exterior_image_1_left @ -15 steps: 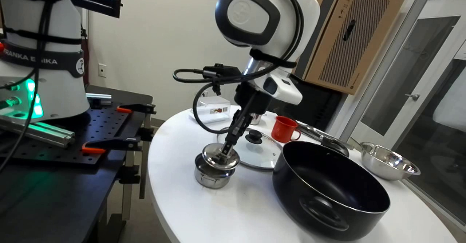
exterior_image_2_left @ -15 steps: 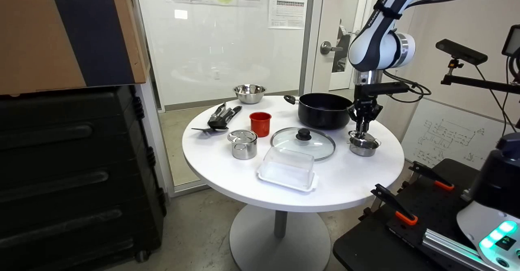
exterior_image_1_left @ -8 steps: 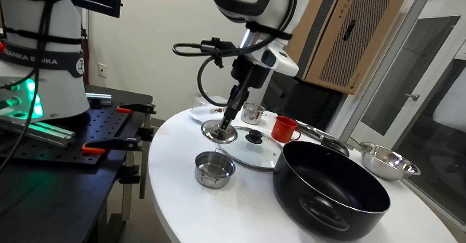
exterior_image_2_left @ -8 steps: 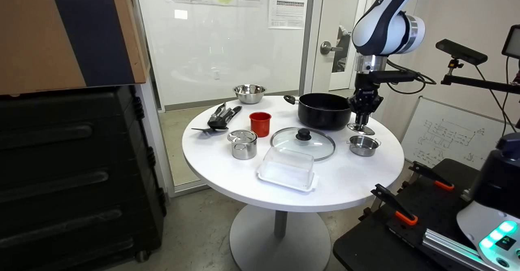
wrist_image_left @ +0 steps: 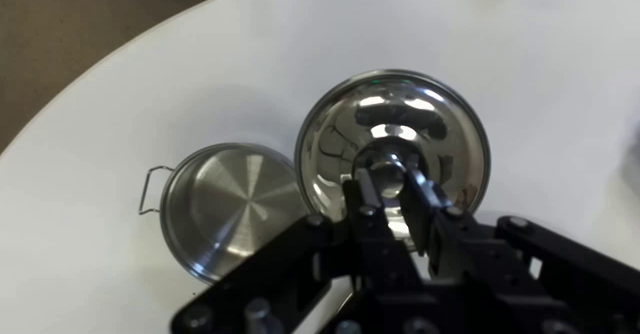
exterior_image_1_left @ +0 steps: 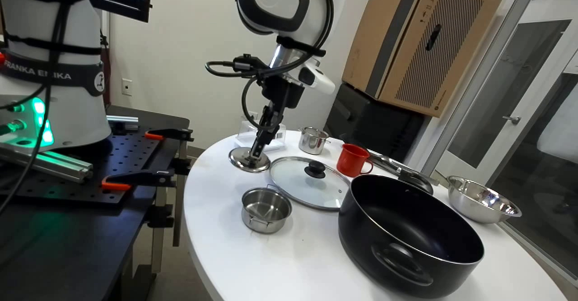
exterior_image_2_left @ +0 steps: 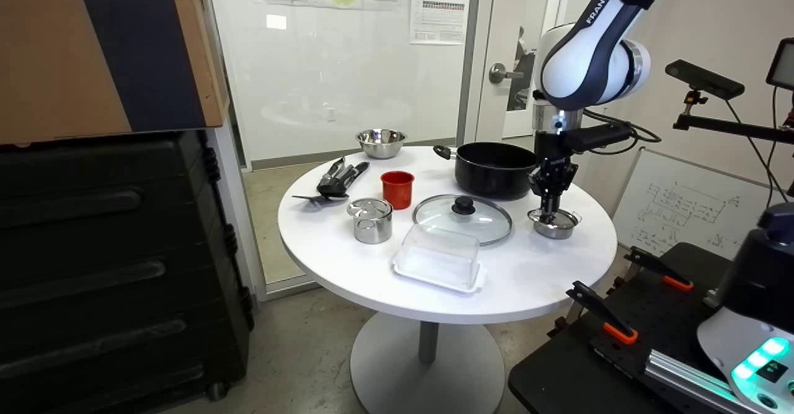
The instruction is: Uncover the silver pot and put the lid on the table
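Observation:
The silver pot [exterior_image_1_left: 263,225] stands upright and uncovered on the white table [exterior_image_1_left: 298,265]. Its bare inside floor shows in the wrist view [wrist_image_left: 232,204]. My gripper [exterior_image_1_left: 254,153] is shut on the knob of the small steel lid [exterior_image_1_left: 239,158] and holds it up off the table, off to one side of the pot. In the wrist view the fingers [wrist_image_left: 387,176] sit on both sides of the knob, and the lid [wrist_image_left: 395,108] overlaps the pot's edge from above. In an exterior view the fingers hide part of the lid, in front of the pot [exterior_image_2_left: 554,232].
The glass lid [exterior_image_1_left: 298,183] lies near the pot, with the large black pot [exterior_image_1_left: 384,251] beyond it. A clear butter dish [exterior_image_2_left: 437,265], a steel canister [exterior_image_2_left: 372,228], a red mug [exterior_image_1_left: 352,160], utensils [exterior_image_2_left: 338,181] and a steel bowl [exterior_image_1_left: 478,201] also stand on the table.
The lid, tilted over the pot's opening a second ago, has been lifted clear and carried sideways off the pot. In the last half second it has come lower. The pot has not moved.

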Tool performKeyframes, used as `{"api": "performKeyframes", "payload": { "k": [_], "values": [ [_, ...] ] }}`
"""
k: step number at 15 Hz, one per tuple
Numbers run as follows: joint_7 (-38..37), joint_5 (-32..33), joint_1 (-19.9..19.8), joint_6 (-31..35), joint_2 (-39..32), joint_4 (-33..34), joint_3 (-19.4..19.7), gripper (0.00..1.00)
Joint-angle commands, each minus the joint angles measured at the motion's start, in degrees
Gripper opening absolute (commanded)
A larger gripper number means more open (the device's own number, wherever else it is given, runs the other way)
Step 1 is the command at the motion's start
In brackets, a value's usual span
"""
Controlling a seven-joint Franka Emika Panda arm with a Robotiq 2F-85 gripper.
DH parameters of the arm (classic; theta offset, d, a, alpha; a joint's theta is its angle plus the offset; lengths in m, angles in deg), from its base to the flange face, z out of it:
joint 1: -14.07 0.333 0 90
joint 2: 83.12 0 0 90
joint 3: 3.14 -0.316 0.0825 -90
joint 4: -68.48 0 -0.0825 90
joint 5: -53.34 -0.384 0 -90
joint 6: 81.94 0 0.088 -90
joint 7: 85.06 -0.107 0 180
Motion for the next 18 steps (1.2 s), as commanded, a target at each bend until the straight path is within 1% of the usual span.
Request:
{"api": "performKeyframes", "payload": {
  "k": [1, 4, 7, 10, 13, 14, 15, 16, 17, 18],
  "values": [
    [-5.08, 6.47, 1.15, 5.46, -2.32, -1.52, -0.11, 0.05],
    [-9.85, 13.18, 2.25, 8.07, -5.17, -1.52, 1.05, 0.05],
    [-14.4, 19.39, 3.94, 10.88, -8.47, -0.82, 2.99, 0.05],
    [-16.84, 22.48, 6.31, 12.75, -11.01, -0.67, 5.11, 0.05],
    [-17.67, 23.63, 8.77, 14.61, -12.5, -0.95, 7.14, 0.05],
    [-17.62, 23.45, 9.5, 15.21, -12.9, -0.93, 7.7, 0.43],
    [-18.29, 24.01, 8.72, 15.79, -13.23, -0.9, 7.03, 0.45],
    [-18.08, 23.4, 8.88, 16.2, -13.37, -0.94, 7.08, 0.51],
    [-18.33, 23.33, 9.01, 16.6, -13.54, -0.91, 7.17, 0.57],
    [-18.19, 23.0, 8.92, 16.89, -13.61, -0.94, 7.09, 0.66]
  ]
}}
